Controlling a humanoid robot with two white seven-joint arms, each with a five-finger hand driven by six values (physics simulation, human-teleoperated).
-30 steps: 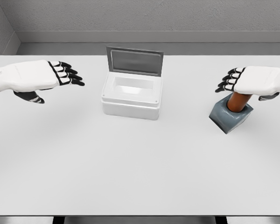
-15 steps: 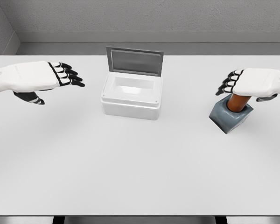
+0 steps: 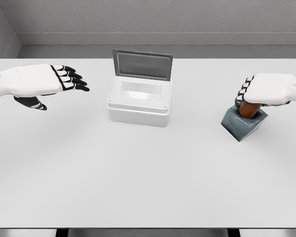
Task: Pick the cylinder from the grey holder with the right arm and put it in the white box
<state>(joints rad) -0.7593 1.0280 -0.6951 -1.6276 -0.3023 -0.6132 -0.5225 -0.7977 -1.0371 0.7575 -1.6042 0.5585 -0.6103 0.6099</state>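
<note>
Right hand (image 3: 266, 90): white glossy shell, black finger segments; sits directly over the cylinder (image 3: 246, 109), fingers curled down around its top. Whether the grip has closed firmly cannot be told from this view; the palm hides the contact.

Cylinder: reddish-brown, smooth, round-sectioned; stands upright in the grey holder (image 3: 242, 124), only a short stretch of its shaft showing between hand and holder.

Grey holder: blue-grey block, glossy, squarish, turned at an angle to the table edge; rests on the table's right side, well apart from the box.

White box (image 3: 138, 106): rectangular, rounded corners, smooth plastic look, shallow white cavity; hinged grey-framed lid (image 3: 142, 64) stands open at the back, its panel a dull grey. Sits left of centre at the far half of the table.

Left hand (image 3: 44, 81): same white-and-black make; hovers over the table's left side, fingers extended and relaxed, holding nothing.

Table (image 3: 148, 177): flat white top, plain finish.

Markings: no legible writing, brand or label on any item.
</note>
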